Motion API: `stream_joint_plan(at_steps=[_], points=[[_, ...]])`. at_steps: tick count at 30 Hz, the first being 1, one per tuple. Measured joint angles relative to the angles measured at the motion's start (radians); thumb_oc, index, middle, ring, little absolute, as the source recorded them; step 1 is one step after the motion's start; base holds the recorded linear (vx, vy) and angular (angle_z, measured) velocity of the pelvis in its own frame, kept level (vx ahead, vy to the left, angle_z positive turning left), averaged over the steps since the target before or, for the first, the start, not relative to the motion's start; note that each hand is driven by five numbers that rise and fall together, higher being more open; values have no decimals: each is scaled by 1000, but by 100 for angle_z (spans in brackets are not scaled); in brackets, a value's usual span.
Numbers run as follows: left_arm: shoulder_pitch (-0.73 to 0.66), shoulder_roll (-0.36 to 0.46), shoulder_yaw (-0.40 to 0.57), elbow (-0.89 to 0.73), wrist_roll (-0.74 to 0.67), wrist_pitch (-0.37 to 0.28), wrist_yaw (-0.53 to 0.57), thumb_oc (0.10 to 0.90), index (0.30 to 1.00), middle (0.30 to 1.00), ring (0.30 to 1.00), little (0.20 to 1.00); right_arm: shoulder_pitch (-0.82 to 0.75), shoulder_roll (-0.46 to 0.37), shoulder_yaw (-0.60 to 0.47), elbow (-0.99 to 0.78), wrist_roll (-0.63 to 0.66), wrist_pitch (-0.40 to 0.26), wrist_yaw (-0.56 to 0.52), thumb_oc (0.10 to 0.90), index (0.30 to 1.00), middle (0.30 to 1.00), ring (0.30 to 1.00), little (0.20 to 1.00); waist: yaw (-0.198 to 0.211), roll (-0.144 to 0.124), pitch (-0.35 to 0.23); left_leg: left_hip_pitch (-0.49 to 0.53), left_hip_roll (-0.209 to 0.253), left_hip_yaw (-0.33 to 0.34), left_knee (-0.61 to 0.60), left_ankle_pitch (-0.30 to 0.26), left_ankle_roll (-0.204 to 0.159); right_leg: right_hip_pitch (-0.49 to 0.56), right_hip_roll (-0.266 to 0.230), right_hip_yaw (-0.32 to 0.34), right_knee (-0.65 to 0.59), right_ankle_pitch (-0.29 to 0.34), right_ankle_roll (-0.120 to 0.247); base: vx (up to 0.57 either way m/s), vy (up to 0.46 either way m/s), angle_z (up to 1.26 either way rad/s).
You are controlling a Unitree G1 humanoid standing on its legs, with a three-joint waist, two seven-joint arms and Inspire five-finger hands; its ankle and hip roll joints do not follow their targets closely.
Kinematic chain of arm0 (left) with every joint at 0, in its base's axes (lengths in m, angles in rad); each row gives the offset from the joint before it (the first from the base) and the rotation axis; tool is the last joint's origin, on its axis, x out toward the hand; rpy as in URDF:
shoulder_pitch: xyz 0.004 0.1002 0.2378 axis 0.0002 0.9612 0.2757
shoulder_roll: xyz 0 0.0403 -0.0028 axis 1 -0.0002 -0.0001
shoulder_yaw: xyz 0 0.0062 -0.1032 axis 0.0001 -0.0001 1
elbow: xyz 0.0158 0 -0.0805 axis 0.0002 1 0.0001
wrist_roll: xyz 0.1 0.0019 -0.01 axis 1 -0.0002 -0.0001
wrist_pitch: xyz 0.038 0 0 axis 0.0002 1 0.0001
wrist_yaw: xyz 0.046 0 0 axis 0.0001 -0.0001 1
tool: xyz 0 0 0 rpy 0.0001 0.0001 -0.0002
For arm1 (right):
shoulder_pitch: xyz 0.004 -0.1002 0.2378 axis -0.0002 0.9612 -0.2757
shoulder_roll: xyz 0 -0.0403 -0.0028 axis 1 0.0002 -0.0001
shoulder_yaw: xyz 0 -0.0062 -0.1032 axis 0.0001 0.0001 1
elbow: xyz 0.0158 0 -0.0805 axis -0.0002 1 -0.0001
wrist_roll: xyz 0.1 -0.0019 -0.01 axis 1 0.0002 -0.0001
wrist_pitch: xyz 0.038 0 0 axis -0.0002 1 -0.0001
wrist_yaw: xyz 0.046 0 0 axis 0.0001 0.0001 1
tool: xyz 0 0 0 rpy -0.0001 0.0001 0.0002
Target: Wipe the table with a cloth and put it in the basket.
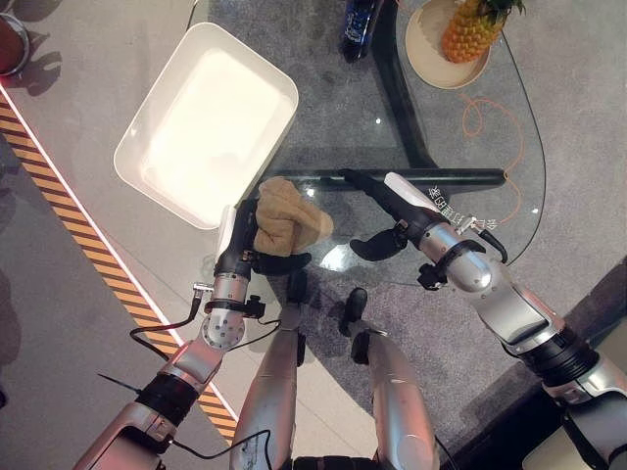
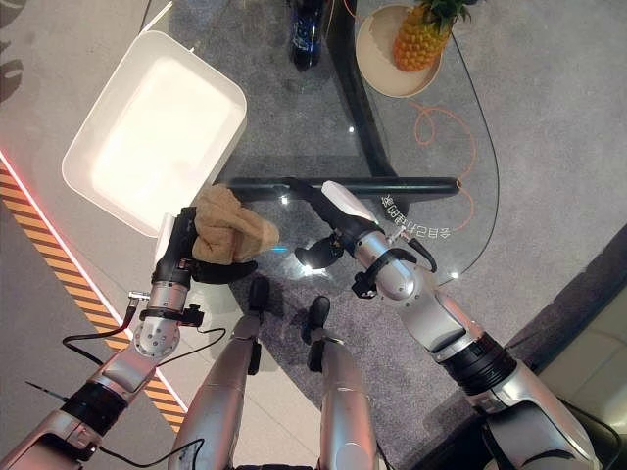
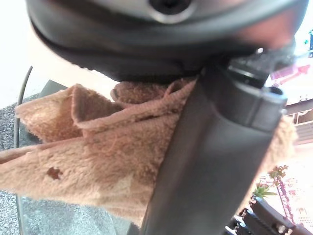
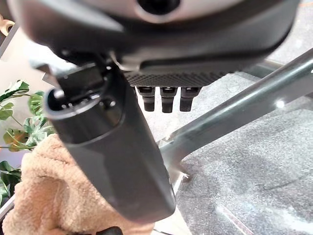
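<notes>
Your left hand [image 1: 238, 235] has its fingers clenched round the bunched cloth [image 1: 290, 220], well above the glass tabletop [image 1: 392, 117] at its near-left edge. The basket [image 1: 206, 122] lies just far-left of that hand, almost touching. Your right hand [image 1: 397, 211] hovers right of the cloth, fingers released, holding nothing.

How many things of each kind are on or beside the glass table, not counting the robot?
Cloth: 1
White basket: 1
Pineapple: 1
Plate: 1
Dark bottle: 1
Total: 5
</notes>
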Motion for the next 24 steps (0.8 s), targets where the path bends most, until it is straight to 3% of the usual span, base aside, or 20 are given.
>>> stream_joint_plan(at_steps=[4, 10, 16, 24], points=[[8, 0, 5, -1, 2, -1, 45, 100, 300, 300, 300, 200, 14, 0, -3, 0, 1, 0, 0, 800, 900, 900, 900, 900, 0, 0, 0, 0, 0, 0, 0, -1, 1, 2, 0, 0, -4, 2, 1, 0, 0, 0], [-2, 8, 104, -4, 7, -1, 152, 100, 300, 300, 300, 200, 26, 8, -2, 1, 48, 0, 3, 800, 900, 900, 900, 900, 0, -2, 0, 1, 0, 0, 7, -1, 1, 6, 1, 0, -3, 4, 0, 0, 0, 0], [-49, 87, 210, -13, 16, -1, 217, 100, 300, 300, 300, 200, 26, 11, -2, 12, 102, 8, 29, 800, 900, 900, 900, 900, 2, -2, 0, 8, -2, 0, 17, -1, 2, 9, -4, 0, 14, 4, 0, 7, 22, 0], [-116, 122, 234, -10, 37, 4, 281, 100, 300, 300, 300, 200, 27, 13, 1, 92, 132, 45, 68, 800, 900, 900, 900, 900, 0, -2, 0, 13, -5, 6, 16, -4, -3, 3, -7, 14, 29, 4, 0, 5, 47, -3]])
